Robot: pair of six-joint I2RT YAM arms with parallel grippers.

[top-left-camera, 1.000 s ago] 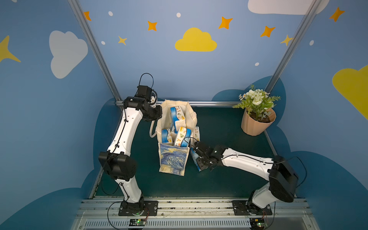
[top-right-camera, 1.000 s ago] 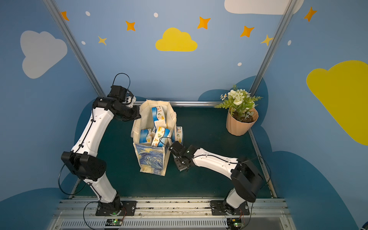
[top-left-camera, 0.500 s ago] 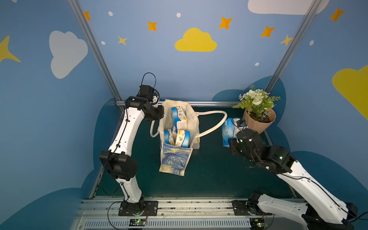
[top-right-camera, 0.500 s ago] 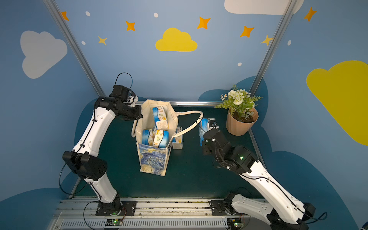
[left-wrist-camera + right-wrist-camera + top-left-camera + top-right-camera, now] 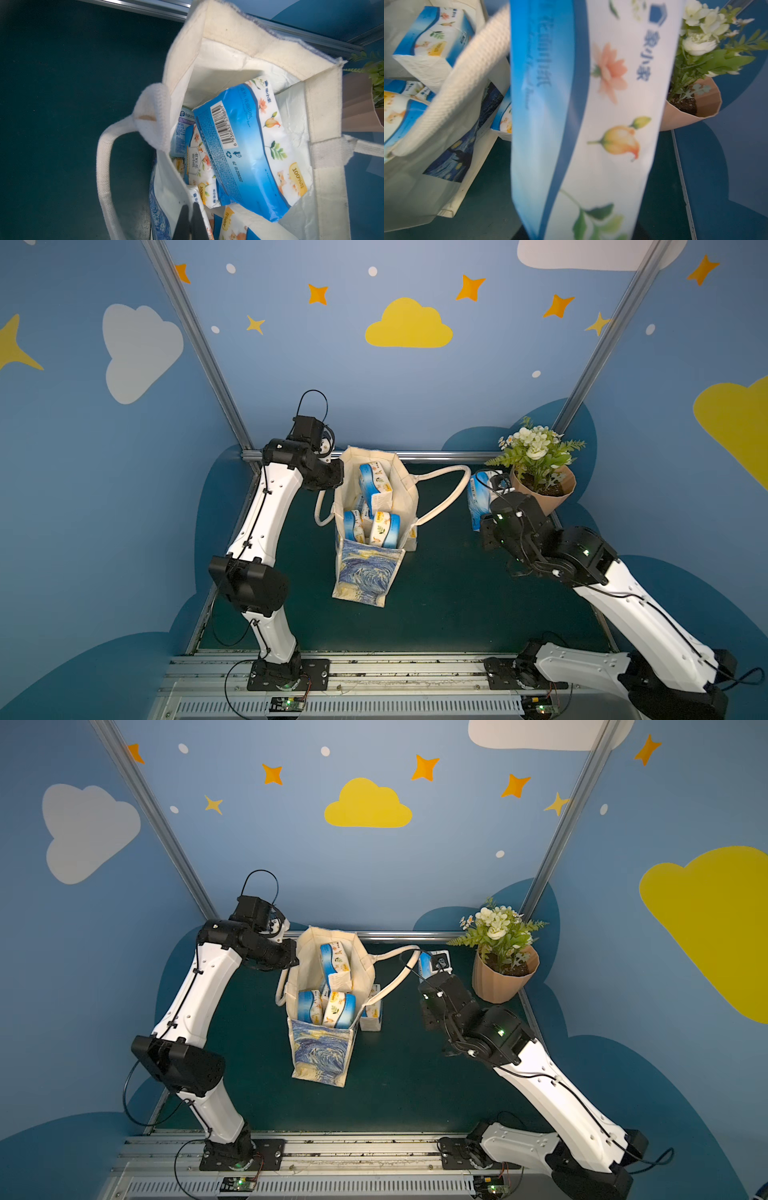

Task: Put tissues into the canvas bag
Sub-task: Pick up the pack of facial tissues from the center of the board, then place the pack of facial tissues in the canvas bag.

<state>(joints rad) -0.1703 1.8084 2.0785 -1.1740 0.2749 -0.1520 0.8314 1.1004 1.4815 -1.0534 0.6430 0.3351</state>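
Note:
The canvas bag (image 5: pixel 368 572) stands open mid-table with several tissues (image 5: pixel 374 485) inside, shown in both top views. My left gripper (image 5: pixel 190 205) is shut on the bag's left wall near its rim, and in a top view the left gripper (image 5: pixel 334 481) sits at that rim. My right gripper (image 5: pixel 484 510) is shut on a white-and-blue tissue pack (image 5: pixel 591 124), held in the air right of the bag; the pack hides its fingers. The bag's right handle (image 5: pixel 453 485) stretches out toward that pack. Another pack (image 5: pixel 411 533) stands on the mat against the bag's right side.
A peach flowerpot (image 5: pixel 544 493) with white flowers stands at the back right, close behind the held pack. A metal rail (image 5: pixel 436 455) runs along the back edge of the dark green mat (image 5: pixel 449 593). Blue walls close in both sides.
The right arm has lifted from low beside the bag up and right toward the flowerpot, carrying the pack. The bag's right handle got pulled out rightward. The left arm has barely moved.

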